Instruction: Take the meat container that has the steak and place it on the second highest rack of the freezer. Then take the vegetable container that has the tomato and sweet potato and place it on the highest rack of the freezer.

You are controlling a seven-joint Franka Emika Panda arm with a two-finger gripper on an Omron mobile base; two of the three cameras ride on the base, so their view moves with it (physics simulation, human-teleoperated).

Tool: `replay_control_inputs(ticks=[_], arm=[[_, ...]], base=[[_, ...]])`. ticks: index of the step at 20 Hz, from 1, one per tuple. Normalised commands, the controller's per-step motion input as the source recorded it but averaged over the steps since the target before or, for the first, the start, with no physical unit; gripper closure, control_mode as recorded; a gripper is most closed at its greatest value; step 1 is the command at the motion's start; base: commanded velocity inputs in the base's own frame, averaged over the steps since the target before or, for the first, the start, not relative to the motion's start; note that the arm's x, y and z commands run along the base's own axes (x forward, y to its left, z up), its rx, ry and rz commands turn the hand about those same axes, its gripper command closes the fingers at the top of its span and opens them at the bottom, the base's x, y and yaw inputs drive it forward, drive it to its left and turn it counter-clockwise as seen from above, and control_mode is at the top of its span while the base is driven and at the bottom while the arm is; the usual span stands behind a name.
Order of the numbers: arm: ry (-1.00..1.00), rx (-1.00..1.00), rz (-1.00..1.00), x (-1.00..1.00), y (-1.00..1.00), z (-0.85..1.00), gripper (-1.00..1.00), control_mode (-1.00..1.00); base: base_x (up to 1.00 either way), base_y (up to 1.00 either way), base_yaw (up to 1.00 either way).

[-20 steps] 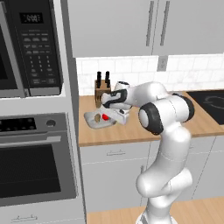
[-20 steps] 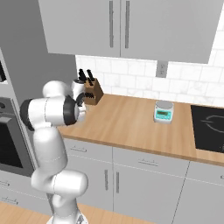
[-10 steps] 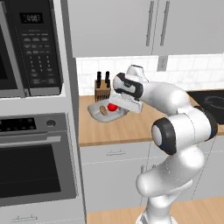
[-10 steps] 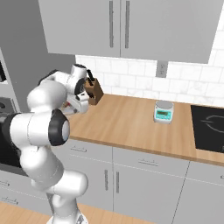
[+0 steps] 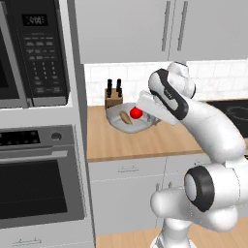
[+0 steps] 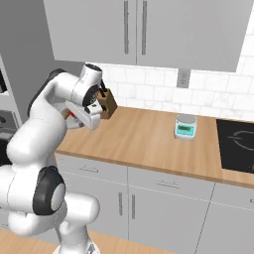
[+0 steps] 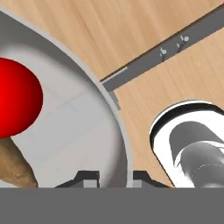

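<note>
Gripper fingers stand one on each side of the rim of the vegetable container, so the hand is pinching that rim, with only the thin wall between the two dark tips. In the left base view the container seems lifted a little above the wooden counter, just in front of the knife block; if it touches the wood or not, one cannot tell surely.

The step in hand appears to be the second one: carrying the vegetables to the highest freezer rack. The next move probably asks to keep the container level, because the round things inside can roll.

The container is a shallow, pale grey dish with a smooth raised lip. The tomato is a glossy red ball; the sweet potato is brown, rough and long.
</note>
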Motion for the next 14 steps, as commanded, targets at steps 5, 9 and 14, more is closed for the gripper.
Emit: replay_control_inputs(ticks=[5, 9, 14], arm=[[-0.01, 0.09, 0.05, -1.00, -0.33, 0.46, 1.00, -1.00], [-0.02, 0.00, 0.07, -1.00, -0.26, 0.46, 1.00, -1.00], [-0.06, 0.00, 0.02, -1.00, -0.23, 0.52, 1.00, -1.00]], base=[[0.00, 0.00, 0.00], [0.00, 0.00, 0.00], [0.00, 0.00, 0.00]])
